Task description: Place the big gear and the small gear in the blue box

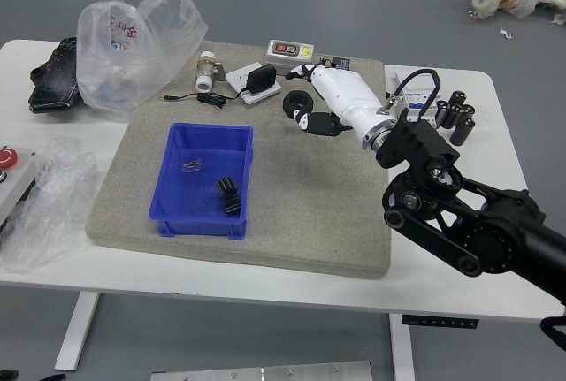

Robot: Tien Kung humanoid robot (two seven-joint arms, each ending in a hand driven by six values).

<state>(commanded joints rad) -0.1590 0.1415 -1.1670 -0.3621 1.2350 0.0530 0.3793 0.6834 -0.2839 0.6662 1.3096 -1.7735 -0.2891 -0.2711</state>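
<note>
One big gear [294,106], between the fingertips of the open right robot hand [299,95]

Bright, even light covers the white table [203,280], with faint, soft shadows and fairly crisp detail.

On the table [265,281] before me lies the mat [309,195], with the box [177,213] on its left half; inside, a block [229,196] sits right of a small piece [192,166]. Behind the box, rightward, lies what I take for a gear [295,98], partly hidden from me. An adapter [262,78] is behind it to the left; the cylinders [458,116] stand right of the mat.
</note>
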